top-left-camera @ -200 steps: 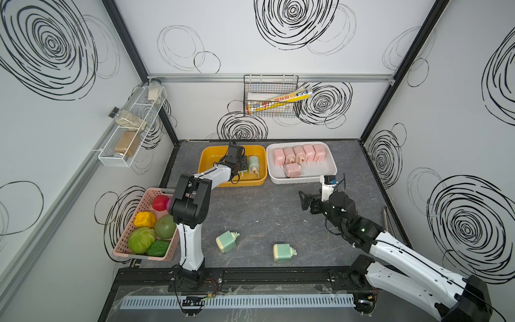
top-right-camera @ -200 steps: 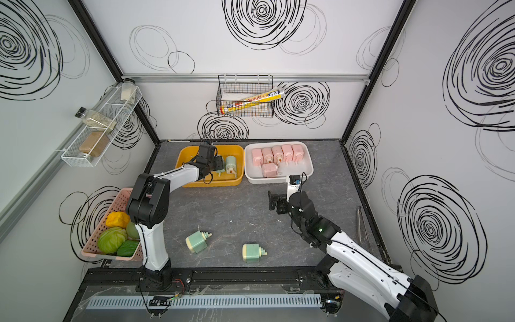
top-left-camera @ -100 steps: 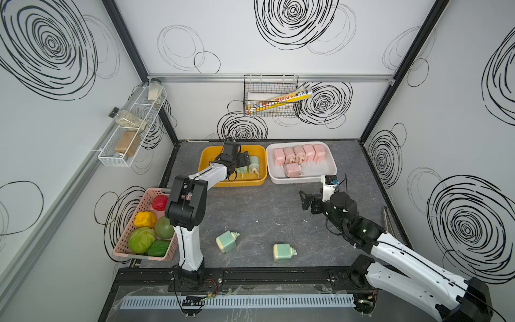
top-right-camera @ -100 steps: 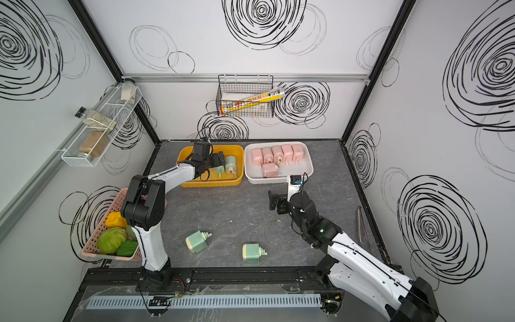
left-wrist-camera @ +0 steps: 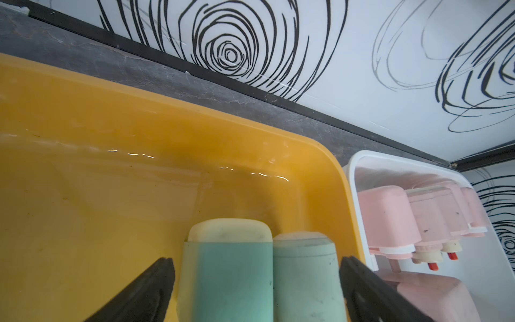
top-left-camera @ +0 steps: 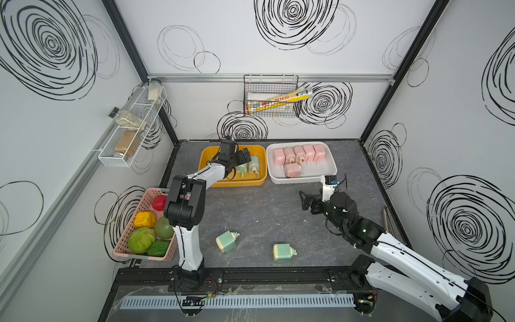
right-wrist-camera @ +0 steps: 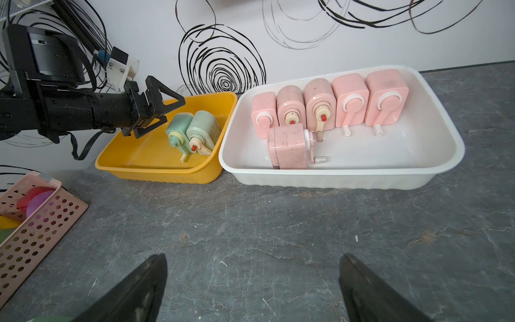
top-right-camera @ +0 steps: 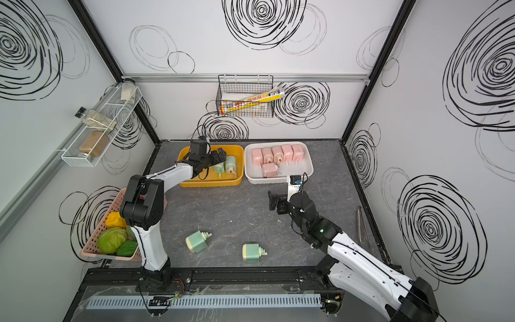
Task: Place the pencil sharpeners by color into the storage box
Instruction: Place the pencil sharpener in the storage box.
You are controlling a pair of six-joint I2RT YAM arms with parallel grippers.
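Jaws apart, left gripper (right-wrist-camera: 173, 111) faces two green sharpeners (left-wrist-camera: 234, 273) just ahead, nozzles out of frame; right gripper (right-wrist-camera: 252, 260) also apart.

Six pink sharpeners (top-left-camera: 299, 153) boxed — green sharpeners (top-left-camera: 227, 242) half boxed, half loose

The left arm reaches far forward, and the left gripper (top-left-camera: 237, 160) hangs over the yellow tray (top-left-camera: 231, 182), jaws spread wide and empty. The right arm bends low; the right gripper (top-left-camera: 304, 199) is equally wide and empty, well apart from that tray.

Toy vegetables (top-left-camera: 141, 239) in perforated pink basket (top-left-camera: 145, 256)
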